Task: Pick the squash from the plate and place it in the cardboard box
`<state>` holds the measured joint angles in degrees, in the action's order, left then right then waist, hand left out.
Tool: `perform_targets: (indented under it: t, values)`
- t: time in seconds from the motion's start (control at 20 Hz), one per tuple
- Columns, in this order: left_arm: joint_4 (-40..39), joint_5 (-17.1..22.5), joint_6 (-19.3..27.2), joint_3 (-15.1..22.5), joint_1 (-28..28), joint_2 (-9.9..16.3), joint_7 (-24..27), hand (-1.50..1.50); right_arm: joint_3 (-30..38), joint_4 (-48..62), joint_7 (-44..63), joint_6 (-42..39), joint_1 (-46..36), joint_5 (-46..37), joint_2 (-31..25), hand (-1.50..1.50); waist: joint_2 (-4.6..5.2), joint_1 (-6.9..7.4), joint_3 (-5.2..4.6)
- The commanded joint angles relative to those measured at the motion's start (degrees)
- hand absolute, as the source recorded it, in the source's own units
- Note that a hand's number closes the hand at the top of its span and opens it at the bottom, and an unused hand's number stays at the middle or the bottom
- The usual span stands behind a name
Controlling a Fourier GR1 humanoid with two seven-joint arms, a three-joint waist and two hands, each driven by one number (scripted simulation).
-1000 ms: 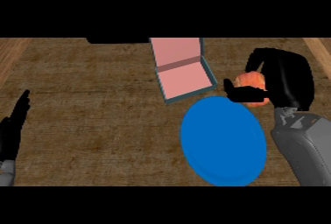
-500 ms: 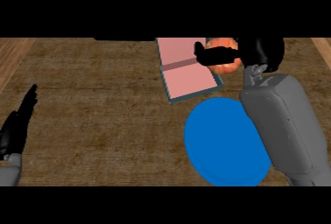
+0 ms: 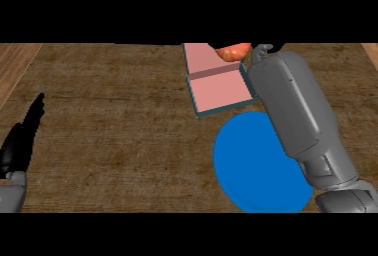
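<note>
The orange squash [image 3: 235, 51] shows at the picture's top edge, over the far end of the pink-lined cardboard box [image 3: 218, 91]. My right hand [image 3: 263, 48] is mostly hidden behind its grey forearm; only a bit of black shows beside the squash, which it holds. The forearm runs from the lower right up across the blue plate's [image 3: 251, 165] right side. The plate has nothing on it. My left hand [image 3: 22, 142] rests open at the left edge, fingers pointing up.
The box lies open with its flap toward the back, just beyond the plate. The brown counter top [image 3: 118, 125] stretches between the left hand and the box. A lighter wooden strip [image 3: 15, 60] runs along the far left.
The right arm has reached further forward and left, carrying the squash from beside the plate to above the box's far end. The left hand has stayed in place.
</note>
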<state>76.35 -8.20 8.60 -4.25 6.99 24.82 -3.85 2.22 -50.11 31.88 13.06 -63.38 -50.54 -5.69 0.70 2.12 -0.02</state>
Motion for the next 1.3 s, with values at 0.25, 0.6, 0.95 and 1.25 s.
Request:
perform_targets:
  t: [0.25,0.6,0.95,1.25]
  values:
    - [-1.9,-2.5,0.7,1.7,3.9,-1.6,-0.8,0.0,5.2,25.0,-6.2,7.3,-11.0,-1.0,-2.2,1.5,1.06,1.64,-0.02]
    - [-0.7,-1.8,-0.6,1.5,3.6,-1.4,-0.1,0.0,12.5,32.0,-6.8,15.1,-9.1,4.1,-1.1,-1.5,1.57,2.98,0.06]
    - [1.0,-1.6,-1.5,1.3,4.3,-1.0,-1.6,0.0,14.6,33.5,-15.9,20.5,-9.3,5.7,-1.0,-1.5,1.73,3.88,0.13]
    - [-1.0,-1.4,-1.8,0.2,3.9,-0.7,-0.8,0.0,18.7,30.9,-23.7,26.9,-10.2,9.7,-1.8,-1.5,1.34,2.58,0.1]
